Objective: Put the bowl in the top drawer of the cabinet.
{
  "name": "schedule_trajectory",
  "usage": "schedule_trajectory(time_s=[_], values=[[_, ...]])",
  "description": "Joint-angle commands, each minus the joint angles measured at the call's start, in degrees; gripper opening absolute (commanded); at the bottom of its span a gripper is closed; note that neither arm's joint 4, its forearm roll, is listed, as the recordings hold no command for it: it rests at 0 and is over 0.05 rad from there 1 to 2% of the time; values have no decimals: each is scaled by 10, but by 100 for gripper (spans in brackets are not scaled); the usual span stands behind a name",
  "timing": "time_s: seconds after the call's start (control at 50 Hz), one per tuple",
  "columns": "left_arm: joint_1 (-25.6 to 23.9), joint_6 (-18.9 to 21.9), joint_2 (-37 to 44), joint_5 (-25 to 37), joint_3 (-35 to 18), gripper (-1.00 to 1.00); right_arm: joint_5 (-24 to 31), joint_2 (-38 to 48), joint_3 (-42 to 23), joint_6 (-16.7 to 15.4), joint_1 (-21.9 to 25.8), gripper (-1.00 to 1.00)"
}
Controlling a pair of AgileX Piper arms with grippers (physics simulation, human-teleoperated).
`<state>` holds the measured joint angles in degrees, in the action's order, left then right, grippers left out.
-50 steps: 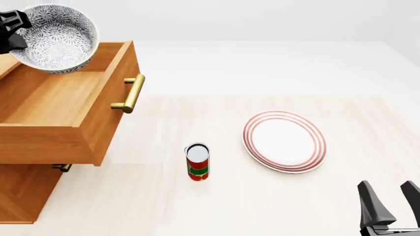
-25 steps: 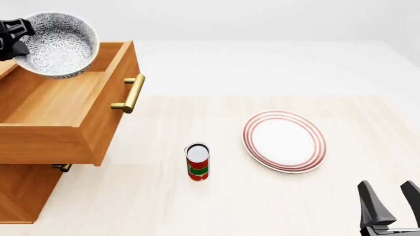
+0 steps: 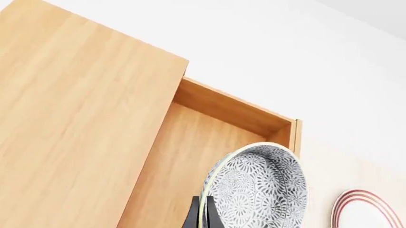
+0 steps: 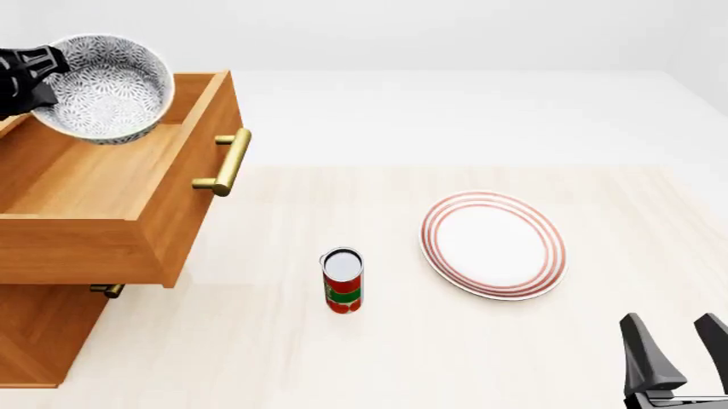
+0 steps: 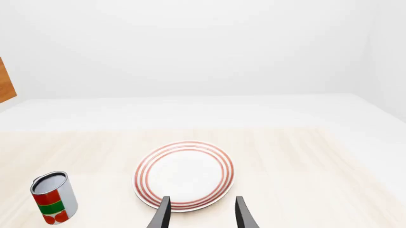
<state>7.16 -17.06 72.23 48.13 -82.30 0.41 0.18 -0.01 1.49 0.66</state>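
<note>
Bowl (image 4: 108, 85) has dropped a little and edged right over the last second, now lower against the far left part of the top drawer (image 4: 102, 183); can, plate and right arm unchanged.

- Left gripper (image 4: 29, 75): pinching the bowl's rim at its left side. Front view shows the dark fingers against the bowl wall; left wrist view shows the rim edge-on between the finger tips. Bowl tilted, mouth turned towards the camera and somewhat up.
- Bowl position: held in the air above the drawer's open cavity, near its far end, close to the cabinet (image 4: 34, 341) top. Not resting on the drawer floor, as far as I can judge; underside looks clear of the wood.
- Top drawer: pulled well out, brass bar handle (image 4: 228, 162) facing right. Interior bare wood.
- Right gripper (image 4: 677, 358): parked at the near right corner, fingers spread, nothing between them. Plate (image 4: 494, 244) with red rings lies just ahead of it in the wrist view; red can (image 4: 343, 280) stands left of the plate, apart from it.

Progress, my reading: drawer opened, bowl lifted and carried over it. Left to do: lower the bowl into the drawer, level it, release. Closing the drawer not asked for.
</note>
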Motion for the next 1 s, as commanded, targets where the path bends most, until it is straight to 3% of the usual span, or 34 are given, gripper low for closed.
schedule_trajectory(time_s=[0.02,1.0], values=[[3,3,8,-11,5,-100,0,0,0,0,0,100],[15,6,26,-42,34,-100,0,0,0,0,0,100]])
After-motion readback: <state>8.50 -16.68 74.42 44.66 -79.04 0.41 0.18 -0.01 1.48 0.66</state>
